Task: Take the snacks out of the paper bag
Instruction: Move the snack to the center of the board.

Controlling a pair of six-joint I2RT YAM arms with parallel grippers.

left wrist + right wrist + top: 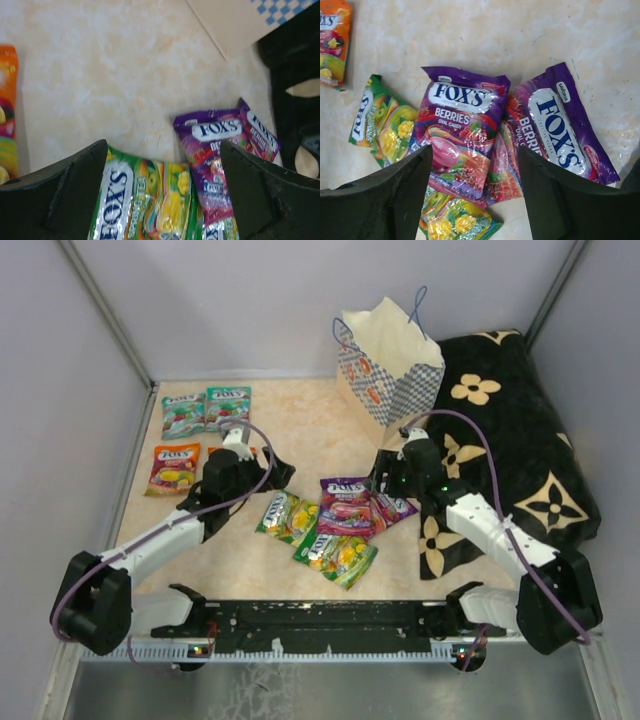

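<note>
Right fingers (380, 200): parted, nothing held.
Purple glossy candy packet (462, 135): flat on pale marbled bench (470, 35), beneath them, long axis square to their closing line.
Left fingers (60, 200): spread wide over glossy green packet (140, 205).

both arms stretch forward, left gripper (162, 160) and right gripper (475, 157) slanting forward and inward with jaws apart.

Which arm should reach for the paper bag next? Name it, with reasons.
Probably right: the right gripper hovers near the paper bag at the right rear, jaws open and empty. The left gripper sits farther, across the packet pile.
</note>
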